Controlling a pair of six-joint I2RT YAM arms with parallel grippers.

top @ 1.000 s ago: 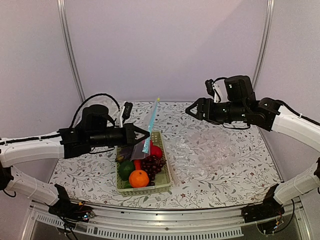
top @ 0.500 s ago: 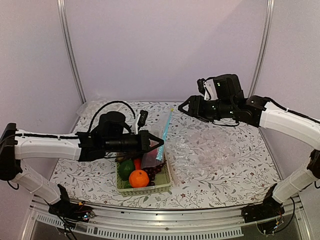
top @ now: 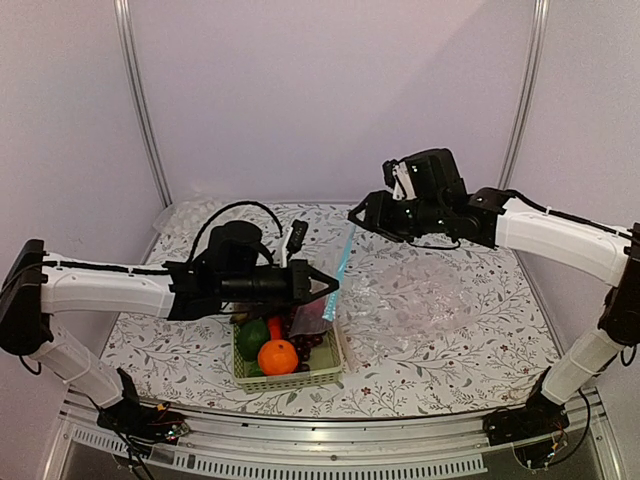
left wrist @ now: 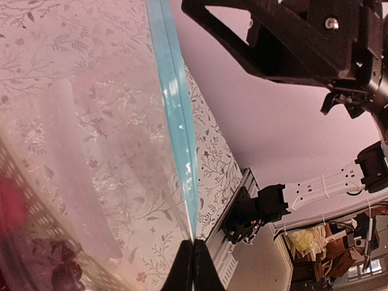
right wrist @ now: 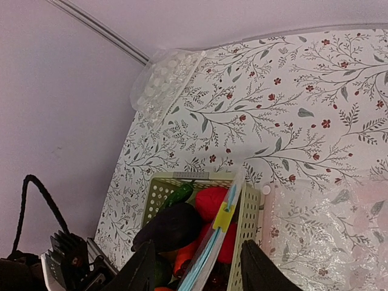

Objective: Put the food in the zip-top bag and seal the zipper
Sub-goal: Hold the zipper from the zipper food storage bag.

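Observation:
My left gripper (top: 328, 286) is shut on the lower end of the zipper (top: 344, 250), holding the clear zip-top bag (top: 316, 316) edge-up above the right side of the basket. In the left wrist view the light-blue strip (left wrist: 176, 109) runs up from my shut jaws (left wrist: 194, 254). My right gripper (top: 352, 214) is open just above the strip's top end. In the right wrist view its open fingers (right wrist: 199, 257) straddle the bag's mouth and a yellow slider (right wrist: 223, 217). Purple eggplant (right wrist: 173, 225), red fruit (right wrist: 209, 200), green vegetable (right wrist: 177, 195) and orange (top: 277, 356) lie in the basket.
The pale green mesh basket (top: 324, 372) stands at the table's front centre. A clear bubbly sheet (top: 420, 295) lies right of it, also seen in the right wrist view (right wrist: 327, 236). Another bubbly sheet (right wrist: 163, 79) lies at the back left corner.
My left gripper has carried the bag rightward across the basket. My right gripper has moved left and down toward the top end of the blue strip.

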